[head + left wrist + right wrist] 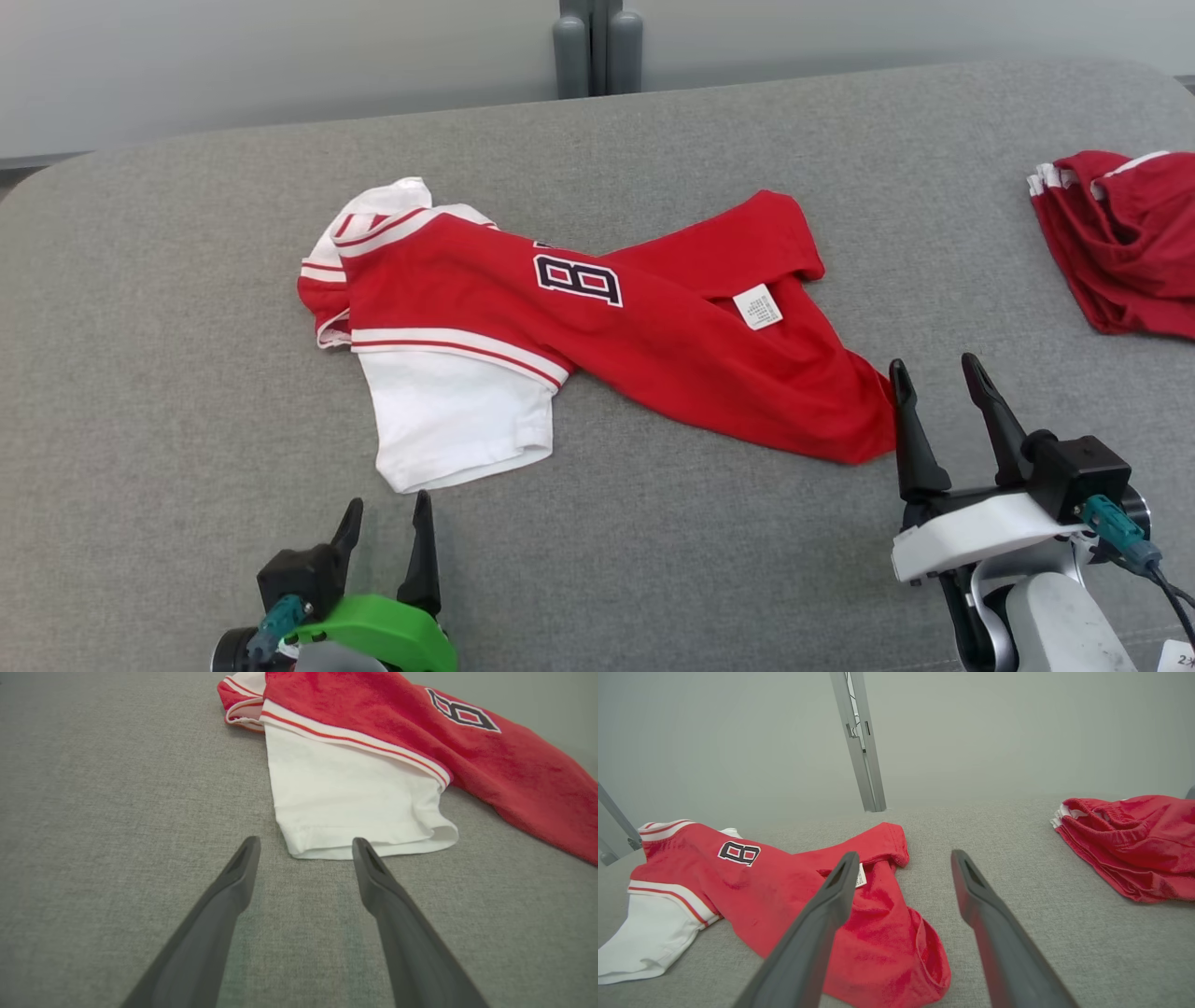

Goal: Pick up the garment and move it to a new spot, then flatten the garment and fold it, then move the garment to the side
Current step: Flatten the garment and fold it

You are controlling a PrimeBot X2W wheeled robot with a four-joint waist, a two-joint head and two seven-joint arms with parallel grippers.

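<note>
Left gripper (388, 501), lower left of the head view: both fingers spread wide and gripping nothing, tips just short of the white sleeve hem. Right gripper (934, 364), lower right: also spread wide and empty, with its inner finger right at the red hem, though contact can't be confirmed. The garment (653, 327), a red-and-white jersey with a letter B and one white label (758, 307), lies crumpled mid-frame on the grey surface (187, 327). The count is two grippers, two fingers each, and two garments, the second being a red bundle (1130, 243) at the upper right edge.
</note>
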